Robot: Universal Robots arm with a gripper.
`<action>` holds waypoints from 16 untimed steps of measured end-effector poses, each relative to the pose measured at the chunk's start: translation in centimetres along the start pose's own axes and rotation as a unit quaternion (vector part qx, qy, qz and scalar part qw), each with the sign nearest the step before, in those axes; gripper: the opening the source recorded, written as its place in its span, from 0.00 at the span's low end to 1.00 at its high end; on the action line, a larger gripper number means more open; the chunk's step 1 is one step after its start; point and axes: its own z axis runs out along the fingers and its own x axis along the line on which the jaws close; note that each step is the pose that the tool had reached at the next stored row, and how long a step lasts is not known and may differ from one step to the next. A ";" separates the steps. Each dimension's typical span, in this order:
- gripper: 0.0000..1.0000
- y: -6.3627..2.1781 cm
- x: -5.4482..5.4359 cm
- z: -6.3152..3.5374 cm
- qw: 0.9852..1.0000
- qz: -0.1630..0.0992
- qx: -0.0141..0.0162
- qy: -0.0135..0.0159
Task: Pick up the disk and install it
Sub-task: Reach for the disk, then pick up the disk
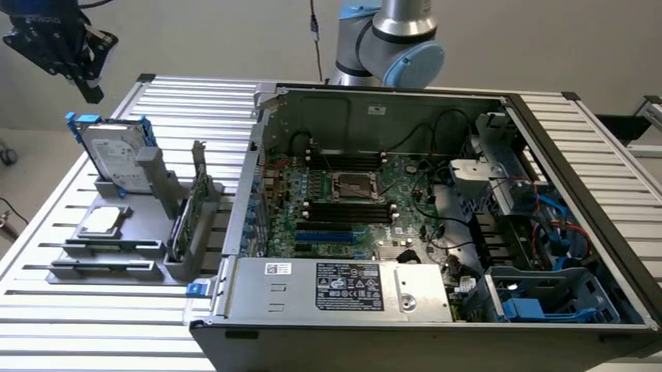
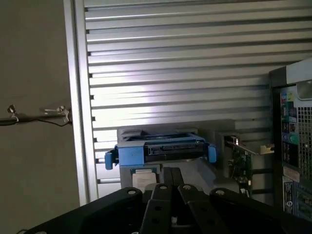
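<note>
The disk (image 1: 112, 153) stands upright in a grey rack (image 1: 114, 256) at the exterior view's left, silver-grey with a white label and blue side rails. My gripper (image 1: 91, 91) hangs well above it, a little toward the exterior view's left, not touching it. In the wrist view the disk (image 2: 161, 152) appears edge-on, its blue rails and connector side facing me, beyond the gripper (image 2: 170, 187). The black fingers (image 2: 158, 204) lie together, shut on nothing.
An open computer case (image 1: 579, 155) with its motherboard (image 1: 352, 201) fills the table's middle and right, with a grey power-supply box (image 1: 342, 287) at its front. The rack also holds a square processor chip (image 1: 104, 221) and an upright card (image 1: 191, 221). The table (image 1: 104, 325) is slatted aluminium.
</note>
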 end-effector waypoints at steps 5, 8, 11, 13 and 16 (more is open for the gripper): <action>0.11 0.65 2.1 0.05 1.000 0.000 0.000 0.001; 0.11 0.93 2.3 0.05 1.000 0.000 0.000 0.002; 0.11 0.93 2.3 0.05 1.000 0.000 0.000 0.002; 0.11 0.93 2.3 0.05 1.000 0.000 0.000 0.002; 0.11 0.93 2.3 0.06 1.000 0.000 0.000 0.002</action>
